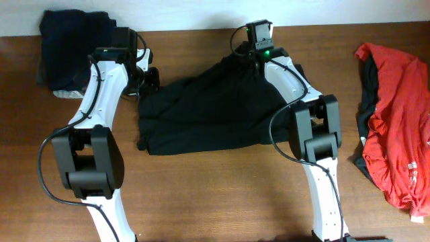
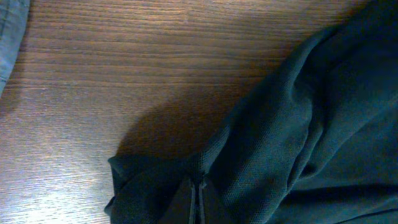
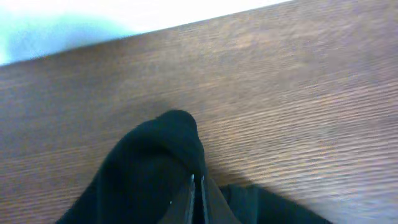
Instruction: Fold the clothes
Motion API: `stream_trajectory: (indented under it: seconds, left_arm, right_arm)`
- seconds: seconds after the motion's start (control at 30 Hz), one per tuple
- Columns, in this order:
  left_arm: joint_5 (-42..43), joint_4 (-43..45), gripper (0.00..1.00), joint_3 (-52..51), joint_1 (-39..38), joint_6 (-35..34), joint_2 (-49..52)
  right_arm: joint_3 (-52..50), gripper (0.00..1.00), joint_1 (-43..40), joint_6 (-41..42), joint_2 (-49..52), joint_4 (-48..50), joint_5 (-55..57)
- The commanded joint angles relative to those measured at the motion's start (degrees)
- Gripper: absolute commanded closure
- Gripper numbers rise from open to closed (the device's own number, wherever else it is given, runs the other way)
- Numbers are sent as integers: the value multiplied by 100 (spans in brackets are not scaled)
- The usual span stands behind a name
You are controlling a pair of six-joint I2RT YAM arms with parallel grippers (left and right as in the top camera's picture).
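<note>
The black garment [image 1: 208,114] lies rumpled at the middle of the table [image 1: 222,191], pinched at both upper corners. The left gripper [image 1: 149,81] has its fingers [image 2: 186,208] pressed together on a bunched corner; the right gripper [image 1: 250,59] has its fingers [image 3: 185,208] closed on a raised fold near the far table edge. Bare wood lies below the garment. Only the overhead view shows the navy garment [image 1: 74,33] at upper left and the red garment [image 1: 396,121] at far right — both well apart.
</note>
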Motion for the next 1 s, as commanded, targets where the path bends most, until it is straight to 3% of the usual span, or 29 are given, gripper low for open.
stream_trajectory:
  seconds: [0.0, 0.57, 0.6, 0.67, 0.7, 0.8, 0.97]
  left_arm:
    - [-59, -26, 98, 59, 0, -31, -238]
    - [-61, -33, 98, 59, 4, -28, -238]
    - [-61, -33, 98, 59, 7, -28, -238]
    - [-63, -26, 98, 59, 7, -28, -238]
    - [-61, -24, 98, 59, 4, -28, -238]
    - [-61, -24, 98, 59, 4, -28, -238]
    - [-59, -24, 98, 59, 4, -28, -238]
  right_arm:
    - [151, 96, -22, -46, -577, -120, 251]
    - [151, 94, -39, -46, -1045, -1239, 715]
    - [151, 85, -39, -46, -1045, -1327, 802]
    - [151, 53, -39, -52, -1045, -1480, 870]
    - [151, 42, -50, -50, -1045, -1521, 866]
    - [151, 32, -63, -46, -1045, -1502, 807]
    - [149, 31, -70, -68, -929, -986, -33]
